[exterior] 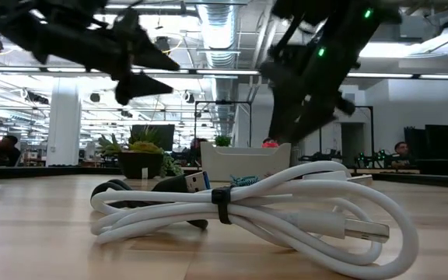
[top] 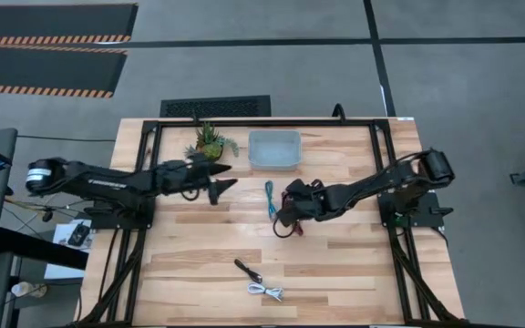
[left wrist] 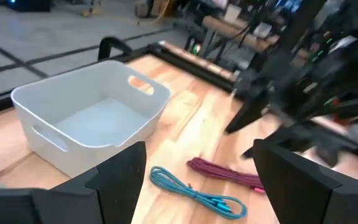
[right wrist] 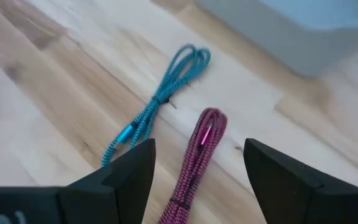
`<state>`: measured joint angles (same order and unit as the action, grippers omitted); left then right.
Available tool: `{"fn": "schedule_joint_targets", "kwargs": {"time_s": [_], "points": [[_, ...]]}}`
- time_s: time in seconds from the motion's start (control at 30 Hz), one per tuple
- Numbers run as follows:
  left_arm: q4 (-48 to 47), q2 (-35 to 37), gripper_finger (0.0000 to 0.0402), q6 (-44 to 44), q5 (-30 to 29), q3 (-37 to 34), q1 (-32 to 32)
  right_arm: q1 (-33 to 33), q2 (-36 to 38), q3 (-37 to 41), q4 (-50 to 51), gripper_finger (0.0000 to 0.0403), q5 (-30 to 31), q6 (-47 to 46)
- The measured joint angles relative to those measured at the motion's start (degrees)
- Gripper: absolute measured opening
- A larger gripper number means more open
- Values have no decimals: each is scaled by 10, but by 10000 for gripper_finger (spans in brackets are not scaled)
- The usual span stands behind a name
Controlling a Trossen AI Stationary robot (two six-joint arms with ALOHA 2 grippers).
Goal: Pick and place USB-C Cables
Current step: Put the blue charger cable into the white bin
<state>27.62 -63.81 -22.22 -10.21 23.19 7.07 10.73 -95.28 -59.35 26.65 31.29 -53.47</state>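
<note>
High view showed my right gripper [top: 283, 211] hanging low over the middle of the tabletop [top: 354, 264], fingers spread wide and holding nothing, with the maroon cable [top: 292, 225] lying right under it. In the right wrist view that maroon cable [right wrist: 194, 163] ran up between my two open fingers [right wrist: 114, 180], untouched, and the teal cable [right wrist: 160, 96] lay just beside it. From above, the teal cable [top: 270, 199] sat near the centre, a little short of the white bin [top: 274, 148] at the far edge. The black cable [top: 248, 271] and the white cable [top: 266, 291] lay close together near the front edge. My left gripper [top: 221, 178] hovered open and empty near the potted plant [top: 210, 140], towards the far edge.
</note>
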Motion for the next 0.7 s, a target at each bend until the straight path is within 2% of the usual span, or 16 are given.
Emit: {"fn": "schedule_joint_targets", "kwargs": {"time_s": [0.2,0.5,0.7], "points": [[-54,-142,284,-71,-68,101,0,18,80,0,68,268,29,-22],[-206,-333,284,-122,-67,254,-26,47,153,0,134,268,76,-52],[-258,-413,284,-140,-70,338,-51,51,163,0,151,268,83,-51]]}}
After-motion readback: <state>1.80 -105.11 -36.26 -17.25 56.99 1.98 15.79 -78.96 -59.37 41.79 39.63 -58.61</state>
